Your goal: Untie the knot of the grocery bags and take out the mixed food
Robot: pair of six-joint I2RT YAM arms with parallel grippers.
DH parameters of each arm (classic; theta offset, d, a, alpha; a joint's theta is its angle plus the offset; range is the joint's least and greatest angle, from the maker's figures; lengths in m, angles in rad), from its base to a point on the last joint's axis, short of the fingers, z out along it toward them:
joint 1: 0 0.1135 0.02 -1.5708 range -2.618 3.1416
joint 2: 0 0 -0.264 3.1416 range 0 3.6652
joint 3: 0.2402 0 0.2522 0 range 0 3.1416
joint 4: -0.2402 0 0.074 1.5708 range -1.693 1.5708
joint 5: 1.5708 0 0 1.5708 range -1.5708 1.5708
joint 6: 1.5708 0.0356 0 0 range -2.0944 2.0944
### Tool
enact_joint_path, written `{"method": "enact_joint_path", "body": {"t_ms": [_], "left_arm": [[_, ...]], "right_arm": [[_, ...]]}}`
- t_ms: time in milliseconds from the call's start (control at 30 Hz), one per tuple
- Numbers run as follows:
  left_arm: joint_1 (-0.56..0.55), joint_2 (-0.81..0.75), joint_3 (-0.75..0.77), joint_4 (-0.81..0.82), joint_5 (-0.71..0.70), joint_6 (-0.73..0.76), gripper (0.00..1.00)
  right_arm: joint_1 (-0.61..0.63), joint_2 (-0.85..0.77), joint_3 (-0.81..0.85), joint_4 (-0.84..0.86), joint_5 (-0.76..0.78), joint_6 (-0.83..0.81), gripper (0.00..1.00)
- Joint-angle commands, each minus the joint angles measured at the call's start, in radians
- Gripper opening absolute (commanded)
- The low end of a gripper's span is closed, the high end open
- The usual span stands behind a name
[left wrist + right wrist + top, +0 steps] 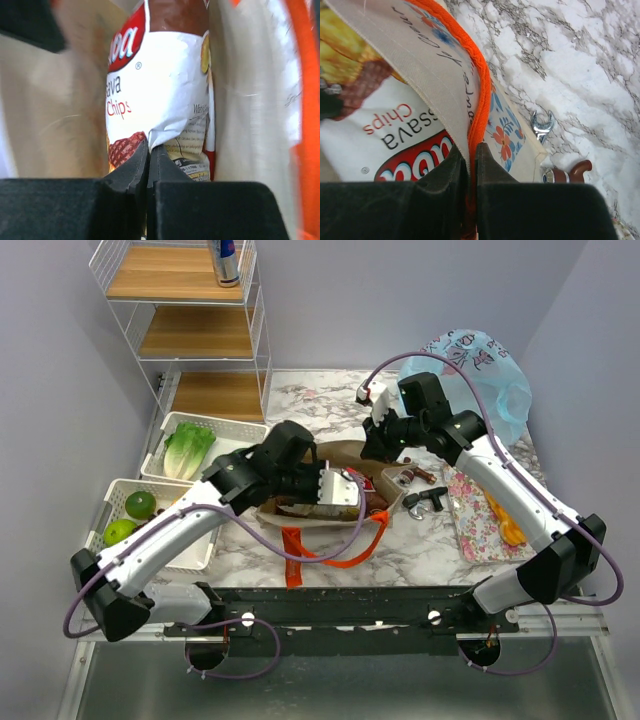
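Left gripper point(148, 150) was clamped on a crinkly white-and-red chips packet point(160, 85) inside the boxy beige canvas tote point(420, 55), at the middle of the marble table point(300, 405). Right gripper point(469, 152) was pinched shut on the tote's orange-trimmed rim point(481, 100).

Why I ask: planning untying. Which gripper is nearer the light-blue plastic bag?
Right. Right gripper clamps the beige canvas tote's rim, front-left of the bag; left gripper farther, inside the tote.
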Motion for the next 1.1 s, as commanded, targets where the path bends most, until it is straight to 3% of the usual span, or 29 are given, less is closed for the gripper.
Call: {"method": "enact_joint_path", "body": {"t_ms": [0,167,333,500,667,733,833,900,1067], "left_arm": [[0.057,-0.112,0.168,-0.109,0.256,-0.082,0.00],[0.118,-0.113,0.351,-0.215,0.327,-0.158,0.00],[0.179,-0.125,0.417,-0.226,0.293,-0.201,0.00],[0.192,-0.128,0.349,-0.219,0.250,-0.163,0.00],[0.191,-0.145,0.213,-0.111,0.229,-0.185,0.00],[0.191,-0.131,0.191,-0.095,0.214,-0.197,0.00],[0.192,-0.091,0.180,-0.072,0.230,-0.248,0.00],[0.191,-0.073,0.182,-0.054,0.255,-0.290,0.00],[0.193,-0.049,0.231,-0.040,0.270,-0.329,0.00]], "right_arm": [[0.007,-0.004,-0.005,0.037,0.000,0.028,0.01],[0.007,-0.005,-0.019,0.036,0.005,0.032,0.01],[0.007,0.004,-0.018,0.036,0.002,0.040,0.01],[0.007,0.013,-0.016,0.040,-0.009,0.048,0.01],[0.006,0.017,-0.005,0.030,-0.013,0.042,0.02],[0.007,0.012,0.001,0.019,-0.026,0.028,0.22],[0.007,0.001,0.021,0.019,-0.039,0.018,0.66],[0.007,-0.003,0.061,0.003,-0.058,-0.004,0.83],[0.007,-0.085,0.086,0.009,-0.183,-0.100,0.92]]}}
